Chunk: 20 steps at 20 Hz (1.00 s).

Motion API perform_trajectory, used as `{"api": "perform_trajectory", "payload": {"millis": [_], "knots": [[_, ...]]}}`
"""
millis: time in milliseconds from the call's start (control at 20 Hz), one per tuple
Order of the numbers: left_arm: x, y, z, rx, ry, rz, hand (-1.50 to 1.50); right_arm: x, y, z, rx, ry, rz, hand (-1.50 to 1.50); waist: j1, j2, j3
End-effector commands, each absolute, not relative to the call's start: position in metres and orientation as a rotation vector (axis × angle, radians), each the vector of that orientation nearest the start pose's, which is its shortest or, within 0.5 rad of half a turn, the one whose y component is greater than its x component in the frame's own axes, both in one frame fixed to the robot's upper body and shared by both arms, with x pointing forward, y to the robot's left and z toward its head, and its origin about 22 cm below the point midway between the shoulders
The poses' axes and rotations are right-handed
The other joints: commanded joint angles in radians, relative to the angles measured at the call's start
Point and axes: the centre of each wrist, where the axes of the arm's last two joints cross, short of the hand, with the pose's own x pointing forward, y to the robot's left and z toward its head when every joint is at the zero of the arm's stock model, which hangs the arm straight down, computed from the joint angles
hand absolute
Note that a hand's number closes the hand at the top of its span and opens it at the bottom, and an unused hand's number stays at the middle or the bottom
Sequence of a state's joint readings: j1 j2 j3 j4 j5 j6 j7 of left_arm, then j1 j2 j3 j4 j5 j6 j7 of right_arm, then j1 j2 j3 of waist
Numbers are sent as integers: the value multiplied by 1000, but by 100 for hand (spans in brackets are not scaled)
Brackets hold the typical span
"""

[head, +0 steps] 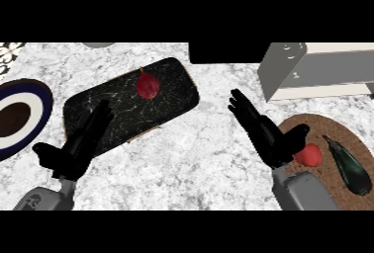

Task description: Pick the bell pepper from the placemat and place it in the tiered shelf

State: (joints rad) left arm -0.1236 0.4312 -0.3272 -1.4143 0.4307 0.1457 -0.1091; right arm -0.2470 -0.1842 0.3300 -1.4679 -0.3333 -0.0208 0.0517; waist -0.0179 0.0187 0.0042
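Observation:
A red bell pepper lies on a round brown placemat at the right, beside a dark eggplant. My right hand hovers just left of the pepper, open, with straight fingers pointing up and left and the thumb spread toward the pepper; the wrist hides part of it. The grey tiered shelf stands at the back right, beyond the placemat. At the left, my left hand is open, lying over the lower corner of a black marbled mat.
A dark red vegetable rests on the black mat. At the left edge there is a plate with a navy rim. A black block stands at the back, left of the shelf. Marble counter shows between the hands.

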Motion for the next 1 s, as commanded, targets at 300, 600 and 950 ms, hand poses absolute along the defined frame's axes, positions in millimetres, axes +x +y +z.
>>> {"api": "perform_trajectory", "payload": {"millis": [300,600,950], "knots": [[270,293,28,119,-1555,-165,0,314,-305,153,-196,-1773,808,150,-16,-43,-23],[266,280,53,110,-1578,-178,0,292,-392,88,81,-1631,783,-150,29,-16,-1],[250,292,51,122,-1567,-175,0,271,-433,115,64,-1675,986,-150,19,-21,-4]]}}
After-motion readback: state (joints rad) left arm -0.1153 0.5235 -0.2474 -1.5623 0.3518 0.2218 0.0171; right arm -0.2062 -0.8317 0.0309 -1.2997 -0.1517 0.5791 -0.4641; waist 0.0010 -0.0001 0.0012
